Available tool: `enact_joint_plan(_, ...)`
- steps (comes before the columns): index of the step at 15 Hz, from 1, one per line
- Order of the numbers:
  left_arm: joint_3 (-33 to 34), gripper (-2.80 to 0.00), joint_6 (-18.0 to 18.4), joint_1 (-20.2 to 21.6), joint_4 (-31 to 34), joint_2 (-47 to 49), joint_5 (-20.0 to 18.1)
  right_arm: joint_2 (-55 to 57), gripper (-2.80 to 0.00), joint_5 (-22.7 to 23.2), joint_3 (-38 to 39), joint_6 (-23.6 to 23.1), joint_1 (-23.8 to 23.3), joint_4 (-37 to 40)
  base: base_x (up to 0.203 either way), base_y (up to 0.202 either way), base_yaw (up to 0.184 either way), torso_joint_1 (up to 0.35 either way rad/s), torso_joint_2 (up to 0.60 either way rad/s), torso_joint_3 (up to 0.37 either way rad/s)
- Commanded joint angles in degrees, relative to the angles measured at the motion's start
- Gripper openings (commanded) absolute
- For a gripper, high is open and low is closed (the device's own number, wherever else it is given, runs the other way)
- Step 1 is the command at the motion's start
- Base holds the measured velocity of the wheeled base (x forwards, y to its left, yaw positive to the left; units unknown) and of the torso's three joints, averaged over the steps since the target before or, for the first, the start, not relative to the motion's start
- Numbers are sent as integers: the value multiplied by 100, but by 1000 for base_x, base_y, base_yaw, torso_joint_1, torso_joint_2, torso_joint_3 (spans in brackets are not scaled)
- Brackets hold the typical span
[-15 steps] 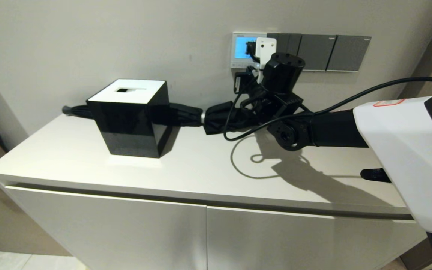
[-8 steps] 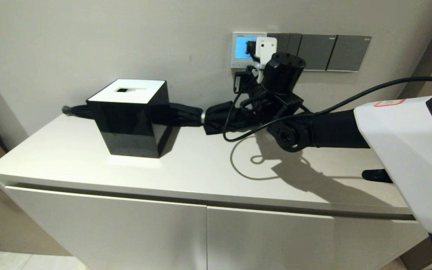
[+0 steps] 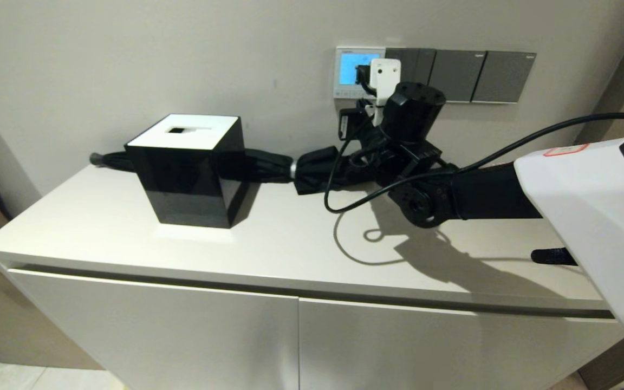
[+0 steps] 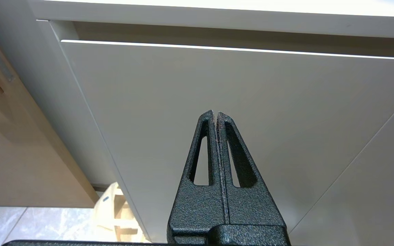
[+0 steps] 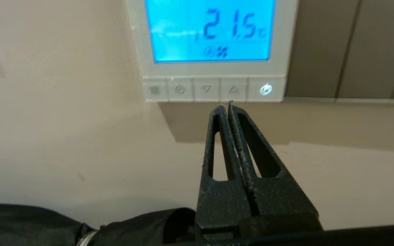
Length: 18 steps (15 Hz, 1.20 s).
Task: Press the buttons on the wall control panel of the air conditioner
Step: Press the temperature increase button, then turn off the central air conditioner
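- Head view: nearest us, we are looking over a white cabinet (image 3: 290, 254), and our right arm is reaching across its top toward the wall.
- We are keeping our left gripper (image 4: 215, 114) low in front of the cabinet's door, its fingers pressed together on nothing; it is not showing in the head view.
- On the cabinet top, a black box (image 3: 190, 168) with a white slotted lid is standing to the left, and a folded black umbrella (image 3: 268, 165) is lying behind it along the wall.
- We are holding our right gripper (image 5: 227, 105) just under the air conditioner's wall control panel (image 5: 210, 70), fingers pressed together with nothing between them.
- In the right wrist view the fingertips are sitting just below the buttons (image 5: 214, 90), under the line between the down-arrow and up-arrow keys; we cannot tell whether they are touching the panel.
- Farthest off, the panel is hanging on the wall, its screen glowing blue and reading 21.5 °C.
- Dark grey switch plates (image 3: 474, 76) are sitting just to the panel's right.
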<state>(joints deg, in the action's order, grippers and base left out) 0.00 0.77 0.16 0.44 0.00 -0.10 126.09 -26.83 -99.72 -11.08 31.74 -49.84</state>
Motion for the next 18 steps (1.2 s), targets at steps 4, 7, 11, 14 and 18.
enact_joint_plan(4,0,-280,2,2,0,0,1,-137,-280,-39,49,-8,16,-2,0,0,0,0,0,0)
enact_joint_plan(7,0,-280,2,2,0,0,1,-384,-280,-78,215,-121,8,68,0,0,0,0,0,0)
enact_joint_plan(11,0,-280,2,2,0,0,1,-937,-280,-230,473,-279,67,396,0,0,0,0,0,0)
enact_joint_plan(14,0,-280,2,2,0,0,1,-1451,-280,-392,701,-281,130,662,0,0,0,0,0,0)
enact_joint_plan(18,0,-280,2,2,0,0,1,-2538,-280,-629,1399,-281,147,1023,0,0,0,0,0,0)
